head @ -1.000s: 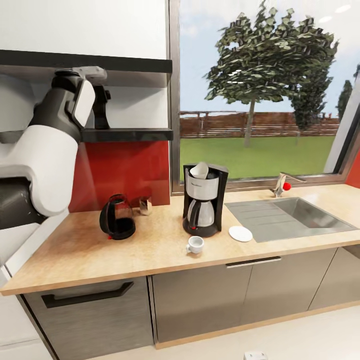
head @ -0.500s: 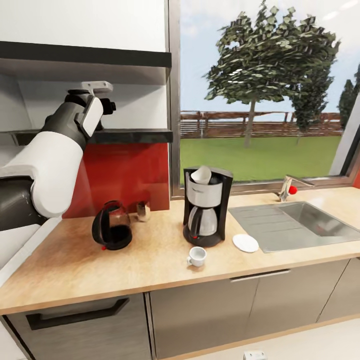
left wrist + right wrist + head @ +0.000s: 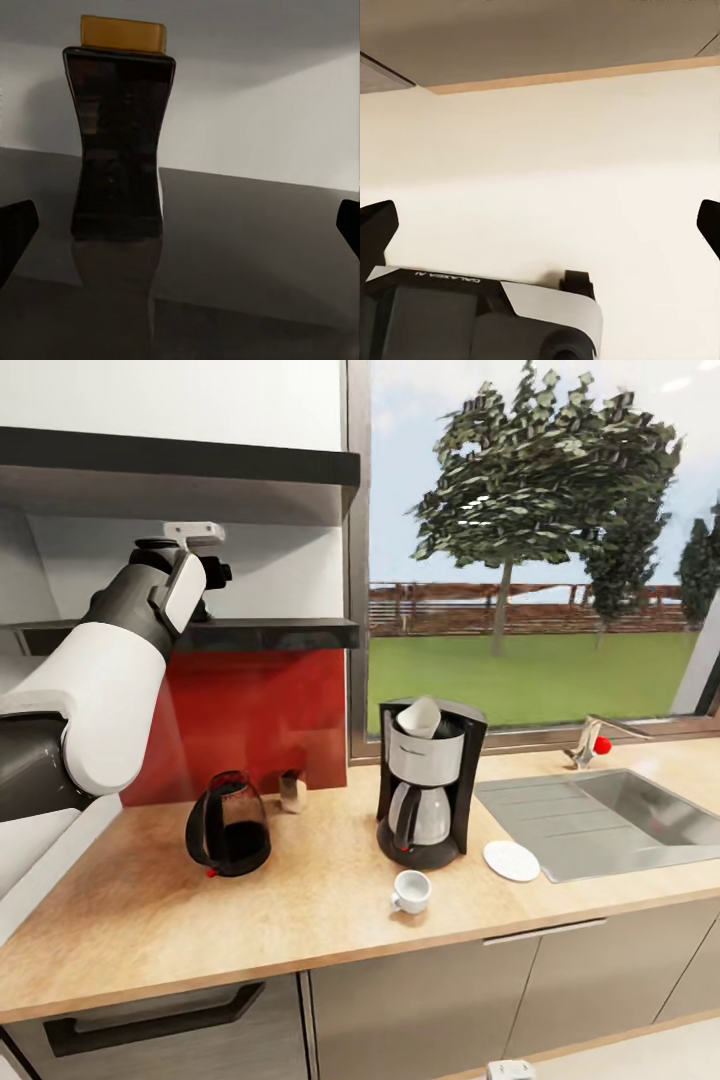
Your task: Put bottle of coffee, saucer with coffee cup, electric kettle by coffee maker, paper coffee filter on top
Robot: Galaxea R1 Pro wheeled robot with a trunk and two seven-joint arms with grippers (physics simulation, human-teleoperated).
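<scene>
The left gripper [image 3: 180, 225] is raised to the kitchen shelf [image 3: 270, 632] with its fingers spread wide and nothing between them; the bottle of coffee [image 3: 118, 135], dark with an amber lid, stands upright on the shelf board just ahead, off-centre toward one finger and not yet touched. The right gripper [image 3: 540, 225] hangs low over the pale floor [image 3: 585, 150] with its fingers likewise parted and empty. On the countertop [image 3: 150, 920], the coffee maker [image 3: 428, 782] stands near the back edge beside the sink [image 3: 620, 815], with a paper coffee filter [image 3: 420, 717] already seated in its top. The saucer [image 3: 511, 860] lies just beside the machine toward the sink, and the coffee cup [image 3: 411, 891] stands on the bare surface in front of the machine, not on the saucer. The electric kettle [image 3: 228, 825] stands well toward the counter's left end, apart from the machine. Judged from this layout, the filter step is complete; the bottle transfer is at the approach stage, and the cup and probably the kettle remain to be placed.
</scene>
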